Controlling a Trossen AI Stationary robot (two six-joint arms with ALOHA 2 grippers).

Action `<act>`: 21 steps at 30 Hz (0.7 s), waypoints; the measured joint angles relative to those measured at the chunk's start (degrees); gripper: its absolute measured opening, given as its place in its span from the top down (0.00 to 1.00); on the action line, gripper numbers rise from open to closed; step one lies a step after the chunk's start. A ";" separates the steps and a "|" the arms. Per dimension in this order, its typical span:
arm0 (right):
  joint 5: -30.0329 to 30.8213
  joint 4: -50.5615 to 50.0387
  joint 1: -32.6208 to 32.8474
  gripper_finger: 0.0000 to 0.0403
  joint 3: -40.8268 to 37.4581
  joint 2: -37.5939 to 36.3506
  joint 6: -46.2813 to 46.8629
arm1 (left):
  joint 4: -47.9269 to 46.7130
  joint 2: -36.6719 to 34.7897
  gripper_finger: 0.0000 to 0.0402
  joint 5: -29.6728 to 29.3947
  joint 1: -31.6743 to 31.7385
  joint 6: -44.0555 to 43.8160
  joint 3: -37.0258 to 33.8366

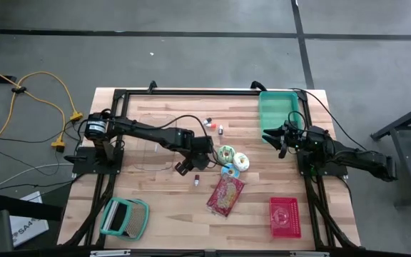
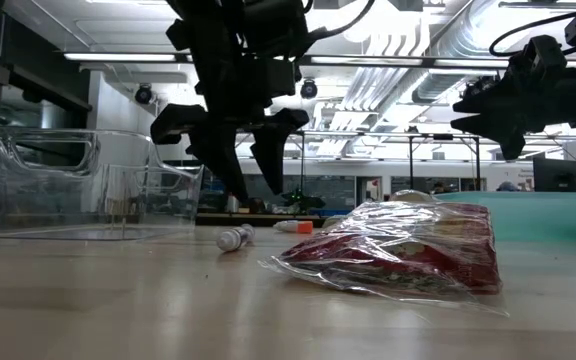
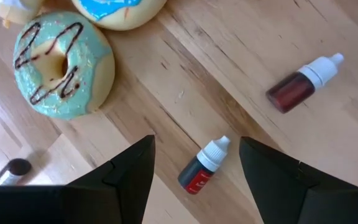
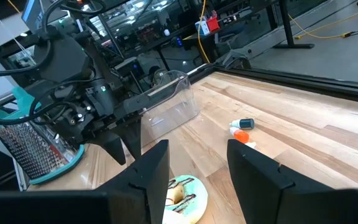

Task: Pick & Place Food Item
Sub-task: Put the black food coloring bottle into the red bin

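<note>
Your left tool (image 1: 189, 166) hung over the bench (image 1: 155, 214) centre, fingers spread wide, gripping nothing. A small bottle (image 3: 202, 167) lay below between them. The doughnuts (image 1: 231, 158) sat just right of it. Your right tool (image 1: 278, 138) waited, part open and empty, by the green bin (image 1: 277, 111).

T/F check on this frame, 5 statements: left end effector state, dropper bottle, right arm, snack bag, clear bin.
1. The left end effector is open. True.
2. It holds a donut. False: it holds nothing; the teal donut lies on the table.
3. A small dropper bottle lies between its fingers. True.
4. The right end effector grips the snack bag. False: it waits by the green tray.
5. The clear bin is full. False: it looks empty.
</note>
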 joint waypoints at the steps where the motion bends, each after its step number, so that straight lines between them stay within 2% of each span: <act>1: 0.00 0.00 -0.01 0.63 0.00 0.00 0.00 | -0.10 0.23 0.44 -0.33 0.00 1.02 0.00; 21: 0.02 -0.02 0.01 0.63 0.00 0.00 0.00 | -1.55 2.42 0.44 -2.61 -0.15 8.80 -0.02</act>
